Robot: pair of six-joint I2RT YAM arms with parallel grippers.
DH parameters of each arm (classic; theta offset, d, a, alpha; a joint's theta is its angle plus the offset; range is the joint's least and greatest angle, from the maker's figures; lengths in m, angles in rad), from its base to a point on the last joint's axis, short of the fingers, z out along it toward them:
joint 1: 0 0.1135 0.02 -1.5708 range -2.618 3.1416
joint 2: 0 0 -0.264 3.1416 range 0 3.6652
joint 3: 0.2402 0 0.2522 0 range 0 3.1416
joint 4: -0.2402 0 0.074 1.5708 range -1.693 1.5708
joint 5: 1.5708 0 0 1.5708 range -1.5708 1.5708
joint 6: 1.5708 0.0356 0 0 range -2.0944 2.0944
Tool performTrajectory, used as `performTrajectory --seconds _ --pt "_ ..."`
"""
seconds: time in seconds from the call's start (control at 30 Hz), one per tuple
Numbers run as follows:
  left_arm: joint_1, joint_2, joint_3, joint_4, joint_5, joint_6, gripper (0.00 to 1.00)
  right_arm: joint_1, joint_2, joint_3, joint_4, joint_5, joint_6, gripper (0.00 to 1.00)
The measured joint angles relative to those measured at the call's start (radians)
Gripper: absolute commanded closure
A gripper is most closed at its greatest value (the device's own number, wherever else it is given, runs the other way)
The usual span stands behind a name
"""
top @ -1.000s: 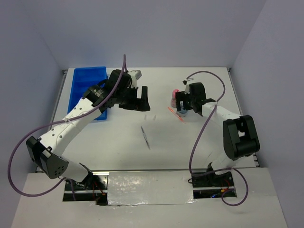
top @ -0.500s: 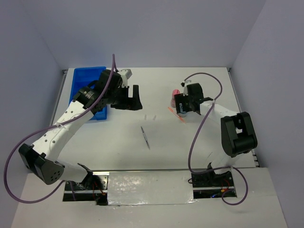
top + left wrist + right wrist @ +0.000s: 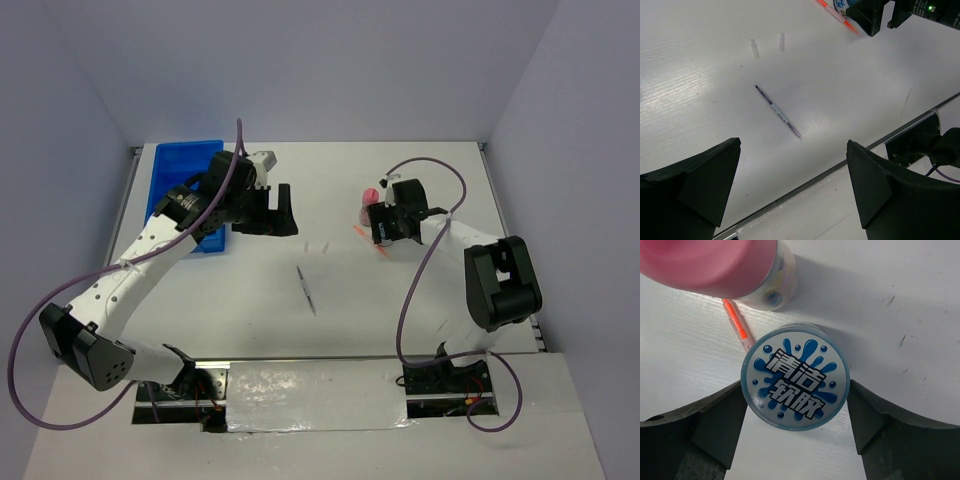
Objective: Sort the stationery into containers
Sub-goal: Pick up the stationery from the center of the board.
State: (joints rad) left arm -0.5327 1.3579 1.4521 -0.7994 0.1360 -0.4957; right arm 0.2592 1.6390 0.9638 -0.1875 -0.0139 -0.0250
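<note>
- Two black fingers of your right gripper (image 3: 796,392) flanked the round blue-white plastic disc (image 3: 795,376) on the white table (image 3: 420,300). They looked to meet its rim on both sides. Whether they were clamping it or only resting there could not be told.
- You needed a firm squeeze across the disc's widest part before lifting, since a round rim would likely slip out of an off-centre pinch.
- The pink-capped pale tube (image 3: 715,265) stood just beside the disc, and the thin orange stick (image 3: 735,320) reached its edge. A straight upward lift looked safest for leaving both undisturbed.
- The blue rectangular plastic tray (image 3: 178,175) lay well apart at the far left, so you faced a long carry across the table.
- Your left gripper (image 3: 792,145) hung wide open and empty near the tray, above the thin grey stick (image 3: 779,112). You still had to move it out of the carrying path.
</note>
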Motion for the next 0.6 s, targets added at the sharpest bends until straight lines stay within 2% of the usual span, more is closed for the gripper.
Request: performTrajectory --seconds 0.1,0.13,0.2,0.3,0.33,0.4,0.5,0.6 --pt "0.001 -0.001 0.000 0.000 0.000 0.000 0.01 0.000 0.004 0.001 -0.001 -0.001 -0.006 0.32" --pt "0.002 -0.001 0.000 0.000 0.000 0.000 0.01 0.000 0.004 0.001 -0.001 -0.001 -0.008 0.44" --pt "0.003 -0.004 0.000 -0.001 0.000 0.000 0.01 0.000 0.004 0.001 0.000 -0.001 -0.008 0.56" --pt "0.006 -0.014 -0.001 -0.001 0.000 0.002 0.01 0.000 0.004 0.001 -0.001 0.000 -0.010 0.64" --pt "0.007 -0.019 -0.002 -0.002 0.000 0.003 0.01 0.000 0.003 0.001 0.000 0.003 -0.009 0.70" --pt "0.009 -0.024 -0.002 -0.002 0.000 0.003 0.01 0.000 -0.002 -0.004 0.000 0.017 -0.003 0.75" --pt "0.009 -0.030 -0.002 -0.001 0.000 0.003 0.01 0.000 -0.037 -0.031 -0.004 0.066 0.008 0.90" --pt "0.011 -0.032 -0.003 -0.001 0.000 0.003 0.01 0.000 -0.101 -0.043 -0.037 0.138 0.030 0.96"
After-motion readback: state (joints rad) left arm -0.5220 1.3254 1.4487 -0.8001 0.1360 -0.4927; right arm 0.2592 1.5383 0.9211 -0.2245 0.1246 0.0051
